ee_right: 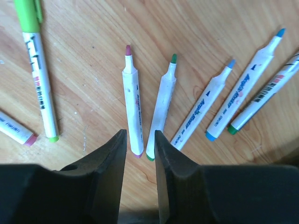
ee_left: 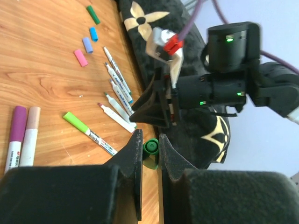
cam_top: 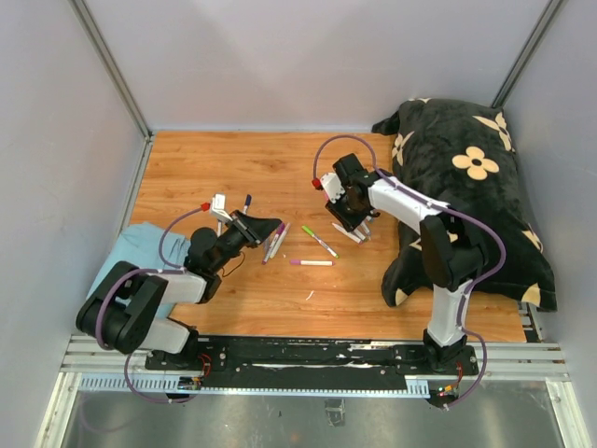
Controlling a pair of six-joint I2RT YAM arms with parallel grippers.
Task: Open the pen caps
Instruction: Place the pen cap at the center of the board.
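Observation:
My left gripper [ee_left: 149,145] is shut on a green pen cap [ee_left: 151,150], held well above the wood; in the top view it [cam_top: 267,227] sits left of centre. Loose caps lie far off: green [ee_left: 93,14], blue [ee_left: 94,33], lavender [ee_left: 87,45], pink [ee_left: 80,58]. My right gripper [ee_right: 140,140] is open and empty, low over a row of uncapped white pens: purple-tipped [ee_right: 132,100], green-tipped [ee_right: 161,105], blue-tipped [ee_right: 202,109]. In the top view it [cam_top: 354,228] is right of centre. A capped light-green pen [ee_right: 39,70] lies to its left.
A black flowered pillow [cam_top: 466,187] fills the right side, close behind the right arm. A blue cloth [cam_top: 135,252] lies under the left arm. Capped purple [ee_left: 16,135] and pink [ee_left: 30,135] pens lie by the left gripper. A pink-capped pen [cam_top: 311,262] lies mid-table.

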